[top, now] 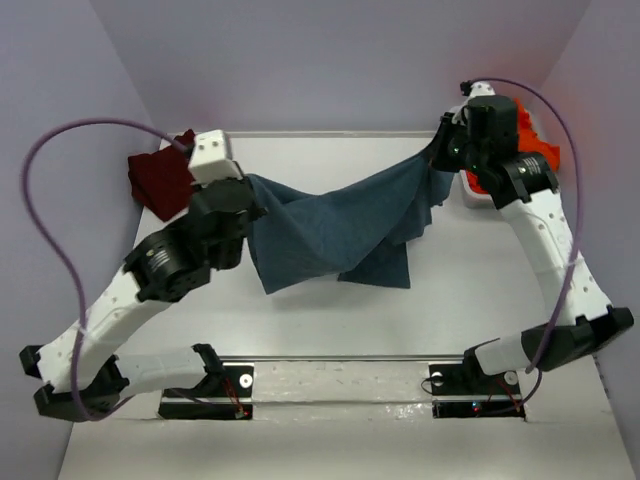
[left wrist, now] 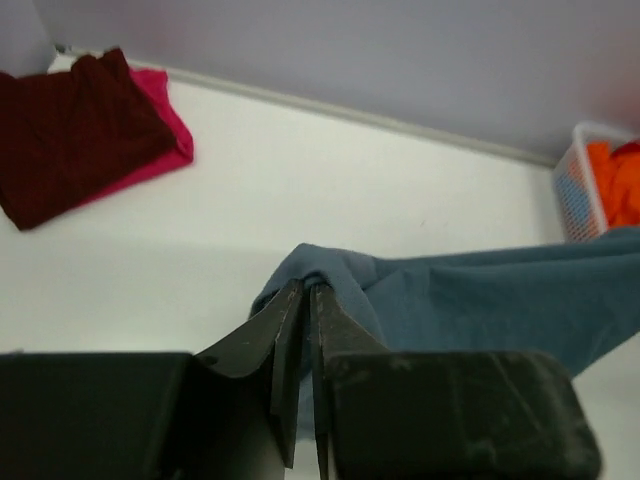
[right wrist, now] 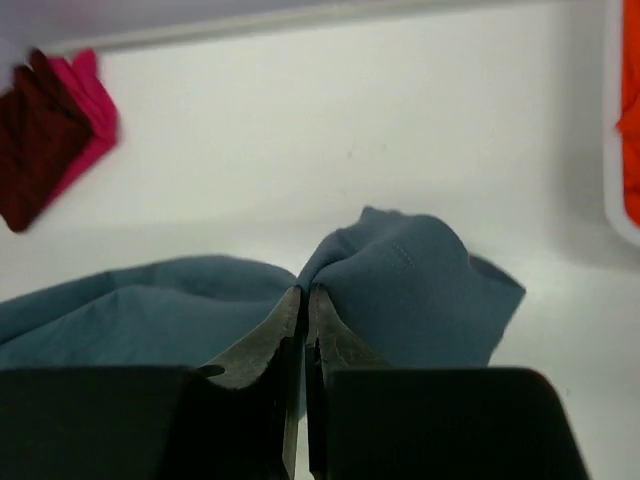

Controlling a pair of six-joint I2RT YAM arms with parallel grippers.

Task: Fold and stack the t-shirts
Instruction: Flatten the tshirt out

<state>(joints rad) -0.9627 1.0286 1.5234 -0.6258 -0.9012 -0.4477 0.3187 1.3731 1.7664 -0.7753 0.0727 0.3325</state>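
**Figure.** Teal-blue t-shirt (top: 340,225) strung in the air between both arms, above the middle of the surface (top: 330,330).

- **Grips.** The left pincer (left wrist: 308,285) is clenched on a bunched fold at the garment's left end. The right pincer (right wrist: 304,290) is clenched on a like bunch at its far-right end.
- **Hang of the cloth.** Between the grips the cloth sags in a shallow arc and its loose folds hang towards the surface. Whether they touch it cannot be told.
- **Handling (judged).** The sag suggests a light, limp fabric with no stiffness of its own, so it will crease wherever it is unsupported and drag along behind a grip. It seems neither fragile nor slippery.
- **Where to hold (judged).** A pinch through the cloth at two matching corners, at the shoulders or the hem, should let it hang flat. A bunched mid-edge hold would leave it twisted.
- **Other garments.** A maroon t-shirt (left wrist: 70,130) lies over a pink t-shirt (left wrist: 165,120) at far left. An orange t-shirt (left wrist: 615,180) sits in the white tub (left wrist: 575,190) at far right.
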